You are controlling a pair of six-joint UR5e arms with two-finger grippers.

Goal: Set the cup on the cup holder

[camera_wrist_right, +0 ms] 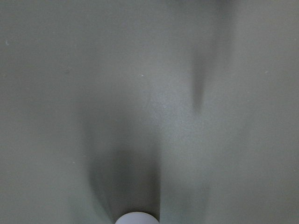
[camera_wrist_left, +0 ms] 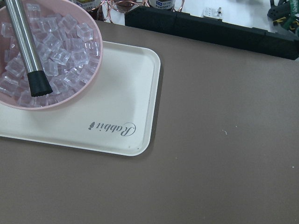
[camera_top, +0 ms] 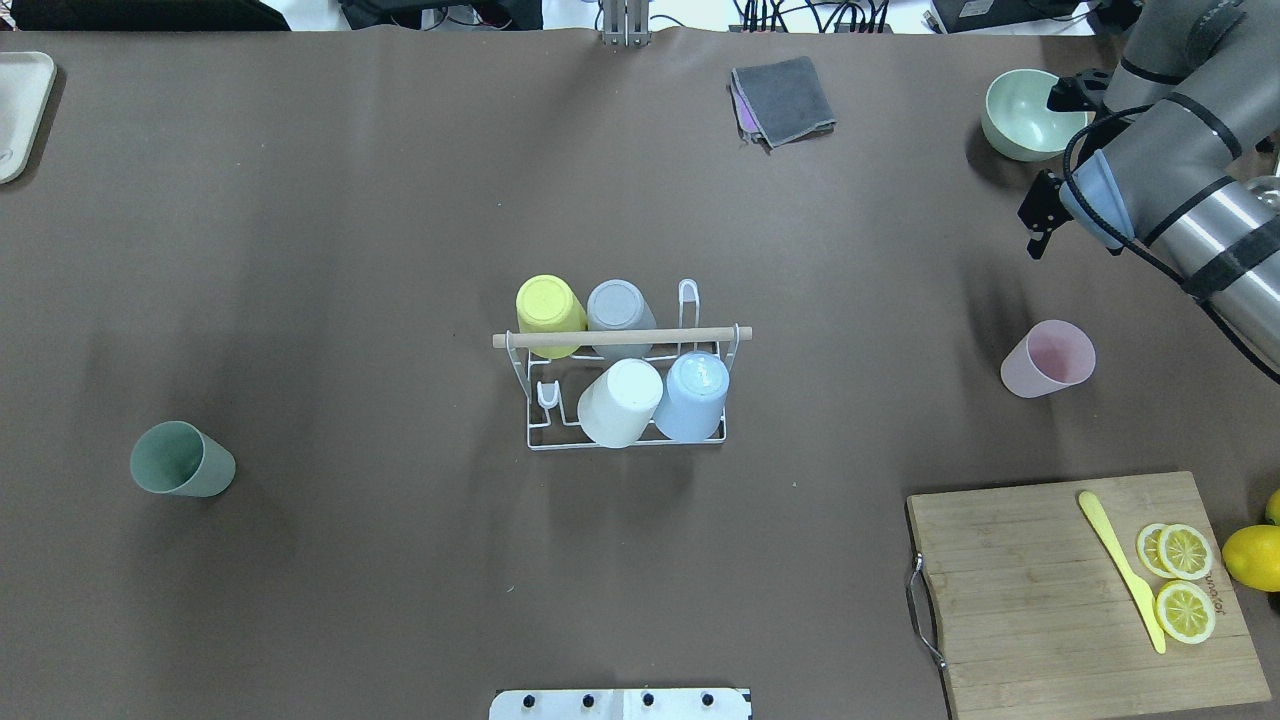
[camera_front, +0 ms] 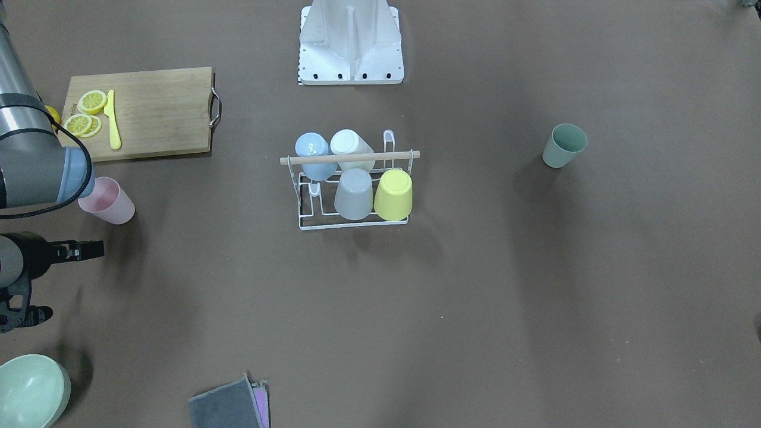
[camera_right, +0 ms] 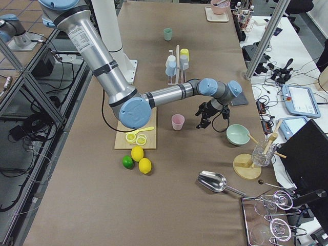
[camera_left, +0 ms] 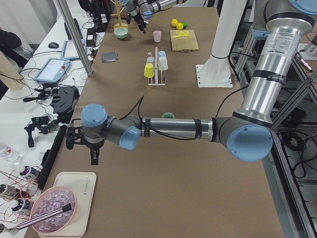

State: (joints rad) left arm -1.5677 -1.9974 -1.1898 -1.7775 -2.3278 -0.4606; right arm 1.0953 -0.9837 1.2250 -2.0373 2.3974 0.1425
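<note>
The white wire cup holder (camera_top: 537, 425) with a wooden rod handle stands mid-table, also in the front view (camera_front: 304, 223). Several cups sit upside down on it: yellow (camera_top: 548, 303), grey (camera_top: 618, 306), white (camera_top: 620, 402), blue (camera_top: 694, 395). A pink cup (camera_top: 1048, 358) stands upright at the right and a green cup (camera_top: 180, 460) at the left. My right gripper (camera_top: 1029, 233) hangs open and empty beyond the pink cup (camera_front: 107, 201), apart from it. My left gripper (camera_left: 94, 157) shows only in the left side view, far from the cups; I cannot tell its state.
A cutting board (camera_top: 1040, 610) with lemon slices and a yellow knife lies front right, a lemon (camera_top: 1252, 556) beside it. A green bowl (camera_top: 1020, 118) and grey cloth (camera_top: 785, 98) lie at the far side. A white tray (camera_wrist_left: 126, 121) holds a pink bowl of ice (camera_wrist_left: 46, 56).
</note>
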